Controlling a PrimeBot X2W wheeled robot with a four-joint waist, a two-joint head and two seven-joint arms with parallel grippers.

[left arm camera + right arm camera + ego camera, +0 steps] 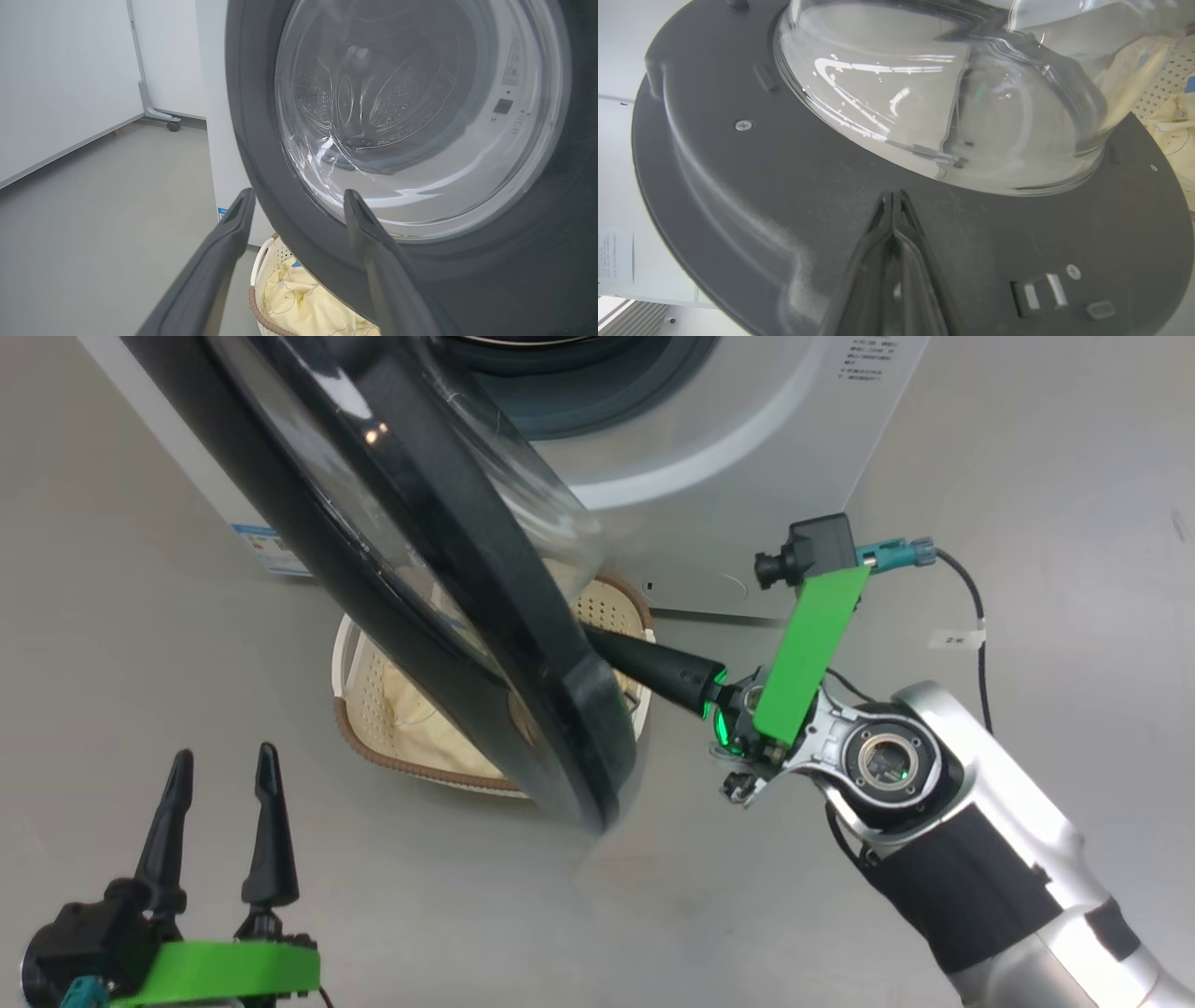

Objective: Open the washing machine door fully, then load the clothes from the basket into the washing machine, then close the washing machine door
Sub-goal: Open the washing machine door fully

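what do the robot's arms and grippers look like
The left gripper and right gripper each have two long tapering black fingers and a green bracket. The right forearm is silver with black bands, plus a black cable with a white tag.

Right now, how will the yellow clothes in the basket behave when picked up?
The clothes lie crumpled in soft folds, so likely floppy. The fabric looks thin, so probably light. Loose folds may trail over the basket.

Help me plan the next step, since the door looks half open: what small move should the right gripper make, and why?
Probably push the door further outward with the shut right gripper: its tips appear to rest on the door's inner face, and the door hangs over the basket of clothes.
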